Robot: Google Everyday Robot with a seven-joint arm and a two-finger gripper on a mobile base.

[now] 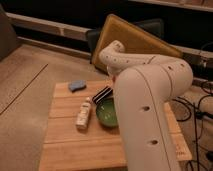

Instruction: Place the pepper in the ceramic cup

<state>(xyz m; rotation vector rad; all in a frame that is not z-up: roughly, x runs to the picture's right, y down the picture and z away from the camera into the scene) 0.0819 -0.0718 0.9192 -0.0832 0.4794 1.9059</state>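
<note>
The robot's white arm (150,100) fills the right half of the camera view. Its thick lower segment rises from the bottom edge, leaning slightly to the left, with small dark holes along its side. At the top it bends at a rounded elbow and continues leftward as a slimmer, dotted segment that ends in a rounded joint at upper centre. From this joint the arm turns downward behind the thick segment. The gripper is hidden behind the arm's own body, somewhere below the rounded joint, so its position is known only roughly. No other limb is visible.
</note>
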